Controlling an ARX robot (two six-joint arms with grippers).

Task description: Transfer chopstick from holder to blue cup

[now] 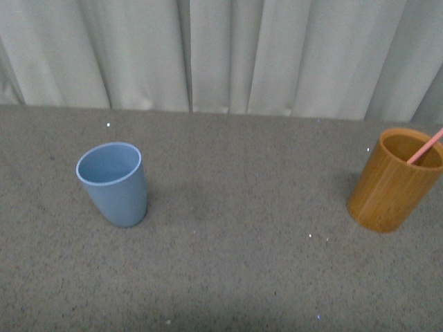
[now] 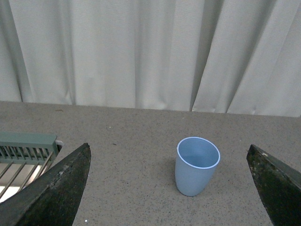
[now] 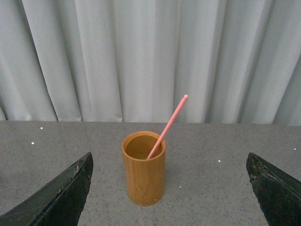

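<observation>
The pink chopstick point(image 1: 426, 146) stands in the brown wooden holder point(image 1: 393, 181) at the right edge of the front view. It leans on the rim, and its upper end runs out of the frame. In the right wrist view the chopstick point(image 3: 167, 127) slants up out of the holder point(image 3: 144, 175), its lower end hidden inside. The holder stands upright on the grey table point(image 1: 235, 263). The blue cup point(image 1: 113, 185) stands upright in the left half of the front view, well apart from the holder. The right hand point(image 3: 169, 154) is spread wide, its dark fingers point(image 3: 56, 197) flanking the holder and touching nothing. The left hand point(image 2: 168, 147) is likewise spread, with the blue cup point(image 2: 196, 165) showing between its fingers and a wire rack point(image 2: 26, 155) beside one of them. A pale curtain point(image 1: 221, 48) hangs behind the table.
</observation>
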